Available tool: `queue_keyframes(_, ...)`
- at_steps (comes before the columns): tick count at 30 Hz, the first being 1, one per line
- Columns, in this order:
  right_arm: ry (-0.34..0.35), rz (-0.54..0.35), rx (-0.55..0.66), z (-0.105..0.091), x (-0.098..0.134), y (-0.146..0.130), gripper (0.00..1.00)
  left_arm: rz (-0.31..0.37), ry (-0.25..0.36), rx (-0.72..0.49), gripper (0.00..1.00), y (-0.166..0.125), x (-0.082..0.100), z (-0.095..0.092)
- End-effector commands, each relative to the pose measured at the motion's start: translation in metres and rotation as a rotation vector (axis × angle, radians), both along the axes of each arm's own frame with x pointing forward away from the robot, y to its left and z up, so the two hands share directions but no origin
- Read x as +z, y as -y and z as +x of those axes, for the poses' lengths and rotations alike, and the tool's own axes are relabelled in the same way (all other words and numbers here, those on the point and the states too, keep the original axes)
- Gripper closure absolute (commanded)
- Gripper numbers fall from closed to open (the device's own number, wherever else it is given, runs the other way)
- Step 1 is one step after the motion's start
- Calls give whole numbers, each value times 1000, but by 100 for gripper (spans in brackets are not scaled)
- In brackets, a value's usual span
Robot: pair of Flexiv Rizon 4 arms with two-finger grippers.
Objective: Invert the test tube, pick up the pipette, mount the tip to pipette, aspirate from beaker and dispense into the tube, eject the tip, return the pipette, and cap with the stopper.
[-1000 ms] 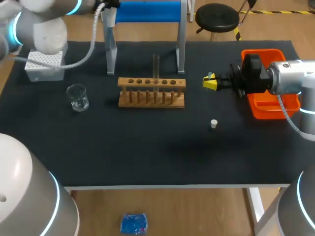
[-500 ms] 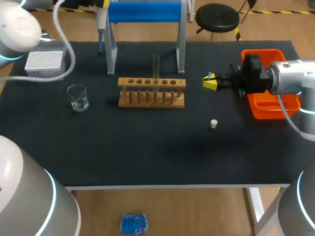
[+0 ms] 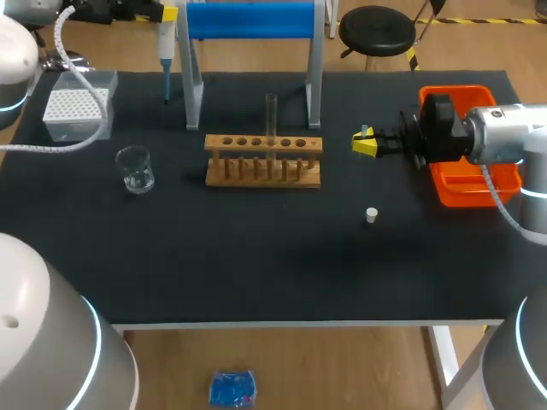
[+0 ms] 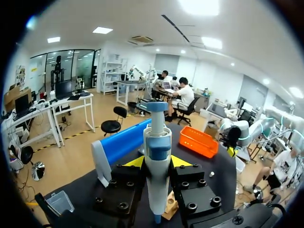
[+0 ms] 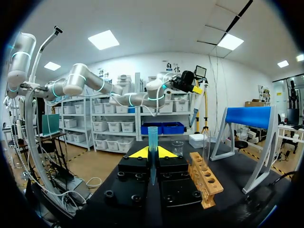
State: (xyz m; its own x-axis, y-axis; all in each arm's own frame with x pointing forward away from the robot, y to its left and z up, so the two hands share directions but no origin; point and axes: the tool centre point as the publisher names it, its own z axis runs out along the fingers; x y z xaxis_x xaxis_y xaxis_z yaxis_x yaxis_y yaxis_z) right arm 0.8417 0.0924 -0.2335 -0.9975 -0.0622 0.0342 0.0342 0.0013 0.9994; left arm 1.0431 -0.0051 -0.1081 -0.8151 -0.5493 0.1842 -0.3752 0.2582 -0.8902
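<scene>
Table [image 3: 256, 273] rear-L edge, pipette [image 3: 164, 47] gripped; mid-R, tip [image 5: 152, 142]

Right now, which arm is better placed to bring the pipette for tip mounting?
Left, likely: its tool clamps the pipette, while the right tool holds the tip beside the rack.

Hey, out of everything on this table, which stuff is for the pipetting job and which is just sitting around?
For the job: blue-and-white pipette in left gripper; blue pipette tip in right gripper; white tip box; glass beaker; glass test tube; wooden rack; small white stopper.
Not named in it: orange plastic tray; blue-topped stand, perhaps the pipette's rest.
</scene>
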Motion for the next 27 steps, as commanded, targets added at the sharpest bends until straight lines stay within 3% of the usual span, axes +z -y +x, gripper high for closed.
queue_keyframes(1,0,-2,-1,-1,1,1,100,-21,60,-159,100,15,4,3)
queue_keyframes(3,0,-2,-1,-1,1,1,100,-7,124,-283,100,32,12,-11)
queue_keyframes(4,0,-2,-1,-1,1,1,100,2,123,-320,100,37,14,-20)
queue_keyframes(5,0,-2,-1,-1,1,1,100,-25,141,-350,100,43,16,-30)
queue_keyframes(9,0,-2,-1,-1,1,1,100,-24,215,-441,100,59,27,-68)
queue_keyframes(16,0,-2,-1,-1,1,1,100,-56,283,-468,100,75,41,-120)
queue_keyframes(21,0,-2,-1,-1,1,1,100,-91,333,-448,100,90,48,-145)
queue_keyframes(27,0,-2,-1,-1,1,1,100,-157,317,-449,100,110,45,-168)
